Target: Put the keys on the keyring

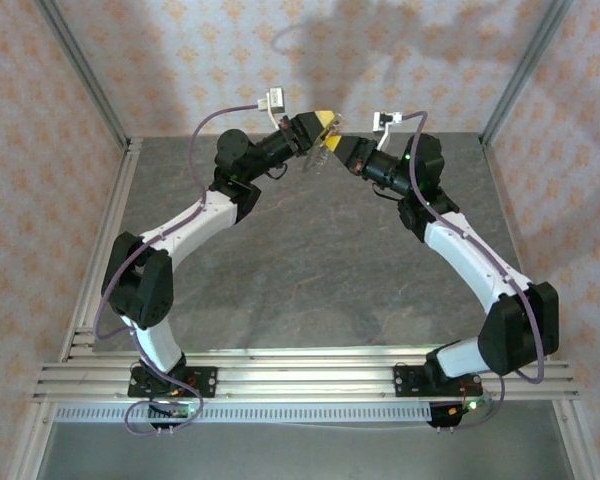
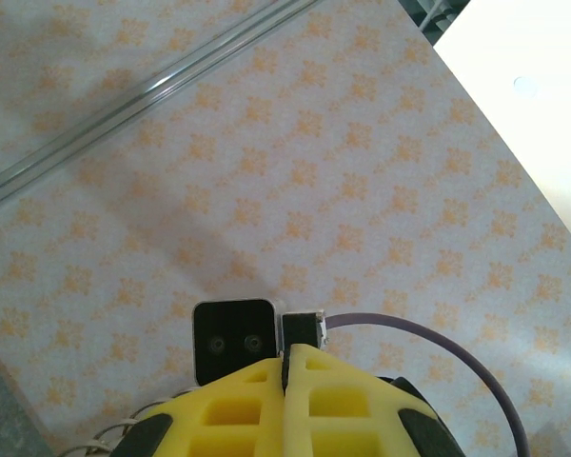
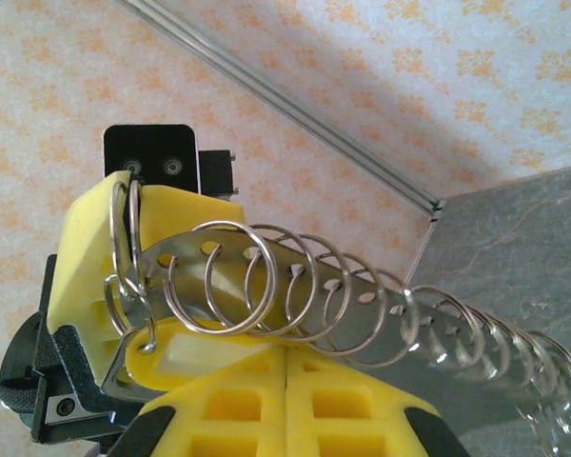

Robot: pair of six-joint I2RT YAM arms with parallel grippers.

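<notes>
Left tool (image 2: 287, 354) and right tool (image 3: 285, 360) clenched nose-to-nose above far table (image 1: 310, 280), right seemingly pinching keyring (image 3: 362, 295) end, presumably for two-handed threading.

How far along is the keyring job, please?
Done: the keyring is up off the table. In hand: the shut left claw and right claw meet at it. Left: threading; a flat metal piece sits by the end ring, but I cannot confirm it is a key.

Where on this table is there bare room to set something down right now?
The grey table is bare between the two arms, from the near rail back. It is crowded at far centre, where the left gripper and right gripper meet at the keyring, above the surface.
</notes>
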